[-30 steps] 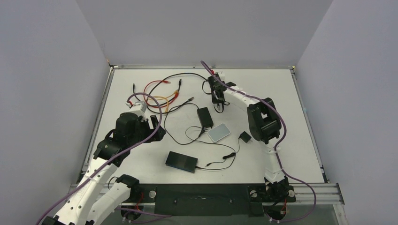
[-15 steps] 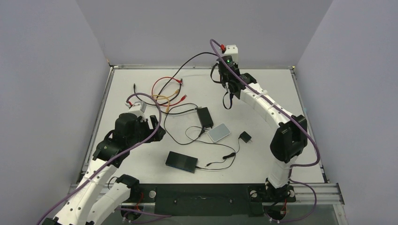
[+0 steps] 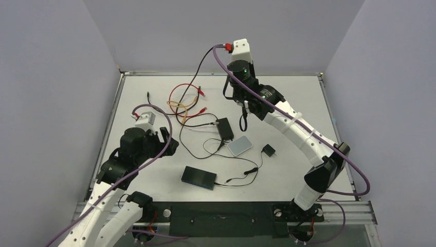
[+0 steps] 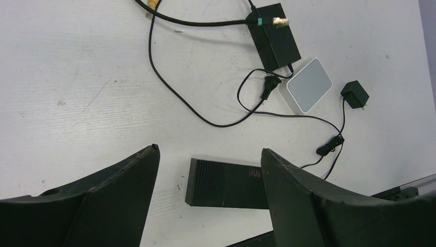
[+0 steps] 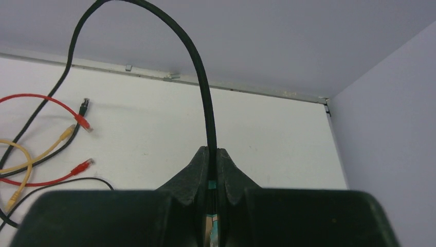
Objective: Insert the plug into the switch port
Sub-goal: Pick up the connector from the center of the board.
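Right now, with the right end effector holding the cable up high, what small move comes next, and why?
Probably keep lifting the right end effector to pull the black cable free of the other cables. It is shut on the black cable, high over the table's far side; the switch lies near the front, by the open left end effector.

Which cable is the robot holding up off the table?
The black cable, pinched in the right gripper and arching upward; the red cable and yellow cable lie loose on the table.
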